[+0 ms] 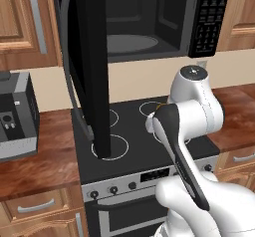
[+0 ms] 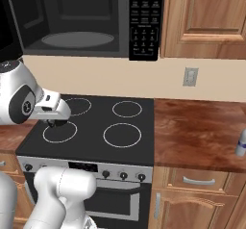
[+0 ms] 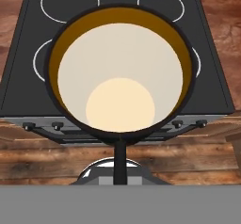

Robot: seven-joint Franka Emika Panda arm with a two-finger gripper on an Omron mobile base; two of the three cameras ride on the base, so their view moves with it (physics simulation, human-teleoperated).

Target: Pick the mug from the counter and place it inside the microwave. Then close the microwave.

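Hand view: looks straight down into the mug (image 3: 120,72), black rim, pale cream inside, hung right under the camera and covering the middle of the stovetop (image 3: 28,77). The mug's dark handle runs from its near side down to the gripper at the bottom; jaws closed on that handle. White burner rings peek out above the mug and at its left and right; row of knobs along the stove's front edge just below it, wood-grain floor under that.

Left base view: microwave (image 1: 164,17) mounted above the stove, door (image 1: 89,66) swung wide open and edge-on, hanging down over the stovetop's left half. Round turntable (image 1: 132,43) visible inside, button panel on the right. White arm bent over the stovetop's right front part, wrist toward the front edge; mug itself hidden behind the arm here. Grey-black appliance (image 1: 17,116) on the counter (image 1: 45,156) at the left edge.

Right base view: arm's wrist over the stovetop's front left burner ring, gripper (image 2: 55,122) pointing down; held mug cannot be made out here. Microwave cavity open above. Counter to the right of the stove carries a white bottle (image 2: 241,144) at its far right edge.
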